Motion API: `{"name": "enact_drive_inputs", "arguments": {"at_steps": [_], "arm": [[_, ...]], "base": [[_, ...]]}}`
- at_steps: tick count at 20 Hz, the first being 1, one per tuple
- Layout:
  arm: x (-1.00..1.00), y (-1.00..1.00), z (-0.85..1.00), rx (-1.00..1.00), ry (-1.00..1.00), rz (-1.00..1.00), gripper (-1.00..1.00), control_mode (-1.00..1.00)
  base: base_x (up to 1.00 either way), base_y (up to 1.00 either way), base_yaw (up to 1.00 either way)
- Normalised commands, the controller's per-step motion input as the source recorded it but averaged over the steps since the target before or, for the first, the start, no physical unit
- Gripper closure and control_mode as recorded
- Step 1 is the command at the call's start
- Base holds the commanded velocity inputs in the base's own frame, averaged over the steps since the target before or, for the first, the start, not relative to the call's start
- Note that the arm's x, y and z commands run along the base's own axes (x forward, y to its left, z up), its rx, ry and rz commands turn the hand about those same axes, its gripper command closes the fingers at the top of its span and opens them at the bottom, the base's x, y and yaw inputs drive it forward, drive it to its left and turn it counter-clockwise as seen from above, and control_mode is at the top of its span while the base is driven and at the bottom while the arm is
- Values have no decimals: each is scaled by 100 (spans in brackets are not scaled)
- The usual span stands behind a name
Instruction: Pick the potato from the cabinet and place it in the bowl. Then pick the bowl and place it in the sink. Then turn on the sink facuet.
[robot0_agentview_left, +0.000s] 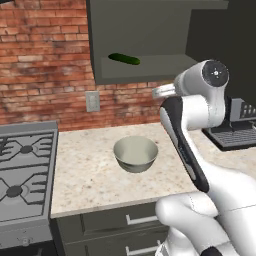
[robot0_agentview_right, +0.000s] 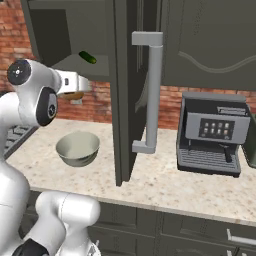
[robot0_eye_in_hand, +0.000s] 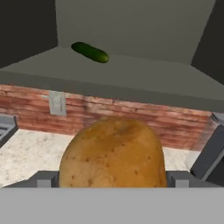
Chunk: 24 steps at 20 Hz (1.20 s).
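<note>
Holding: potato (robot0_eye_in_hand: 113, 153) pinched between the 2 wide-spread fingers of gripper (robot0_eye_in_hand: 113, 180), out of the cabinet (robot0_agentview_left: 150, 30).
Place: in the air, above the counter's back edge, bowl (robot0_agentview_left: 135, 153) below.
Handling: likely firm, light, rounded; grip across the middle.

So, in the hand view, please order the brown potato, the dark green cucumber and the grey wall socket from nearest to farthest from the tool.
1. The brown rounded potato: between the fingertips of the tool, at the bottom centre.
2. The grey wall socket: on the brick wall, up and to the left.
3. The long dark green cucumber: on the cabinet shelf, highest in the view.

The socket and cucumber are close to call.
</note>
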Motion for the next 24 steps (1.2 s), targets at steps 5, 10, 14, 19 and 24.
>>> {"name": "enact_drive_inputs", "arguments": {"at_steps": [5, 10, 14, 19, 24], "arm": [[-57, 60, -87, -13, 0, 13, 100, -100], [-7, 40, -100, -10, 5, 12, 100, -100], [51, 13, -70, -2, 15, 1, 100, -100], [33, 3, -41, 0, 19, 0, 100, -100], [7, 14, -27, 0, 20, 0, 100, -100]], "base": [[0, 0, 0], [0, 0, 0], [0, 0, 0], [0, 0, 0], [0, 0, 0]]}}
